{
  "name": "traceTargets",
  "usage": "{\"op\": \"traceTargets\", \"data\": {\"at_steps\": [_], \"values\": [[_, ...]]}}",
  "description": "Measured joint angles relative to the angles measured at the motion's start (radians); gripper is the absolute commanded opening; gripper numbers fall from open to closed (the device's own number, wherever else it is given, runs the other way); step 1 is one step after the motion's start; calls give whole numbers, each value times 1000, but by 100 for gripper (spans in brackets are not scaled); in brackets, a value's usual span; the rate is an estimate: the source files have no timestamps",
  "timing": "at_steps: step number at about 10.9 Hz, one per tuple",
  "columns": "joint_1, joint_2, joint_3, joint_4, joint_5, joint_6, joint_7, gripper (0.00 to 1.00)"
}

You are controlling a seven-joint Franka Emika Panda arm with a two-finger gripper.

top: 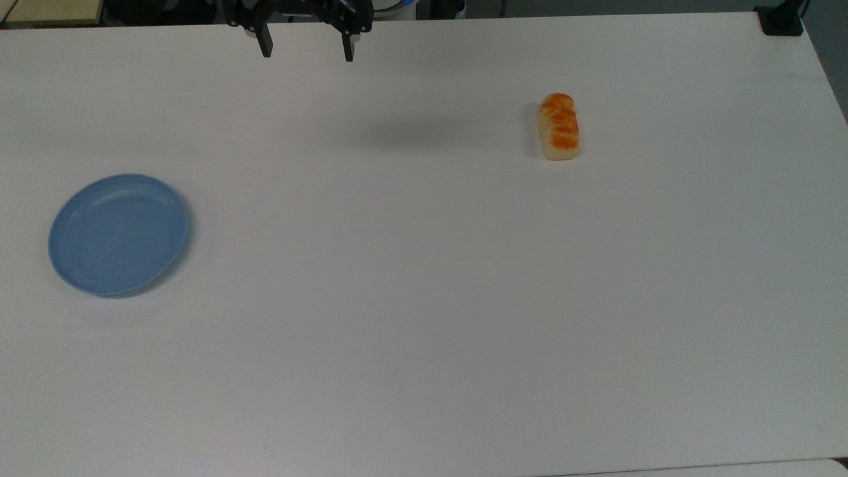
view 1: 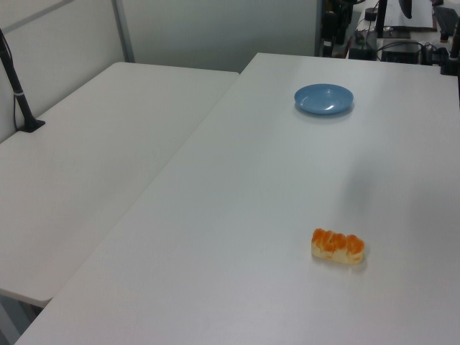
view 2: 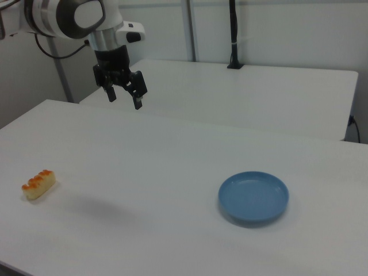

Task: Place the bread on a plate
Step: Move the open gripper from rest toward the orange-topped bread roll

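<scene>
Bread (top: 560,126) lies on the white table (top: 424,298), an oblong loaf with pale cream sides and a glossy orange-brown segmented top, resting flat toward the top view's right. My gripper (top: 307,50) hangs in the air above the far edge of the table at the top of the top view, fingers (top: 265,46) spread wide apart with nothing between them; in the right view I am raised well above the surface, pointing down. The light-blue plate (top: 119,233) sits bare at the top view's left, well apart from the loaf and from me. Beside my table stands a second white table (view 1: 93,165).
</scene>
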Motion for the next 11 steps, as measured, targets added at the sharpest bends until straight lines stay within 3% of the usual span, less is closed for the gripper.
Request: {"op": "traceTargets", "data": {"at_steps": [8,11], "values": [[0,0,1,0,0,0,0,100],[-1,0,25,-6,0,0,0,100]]}}
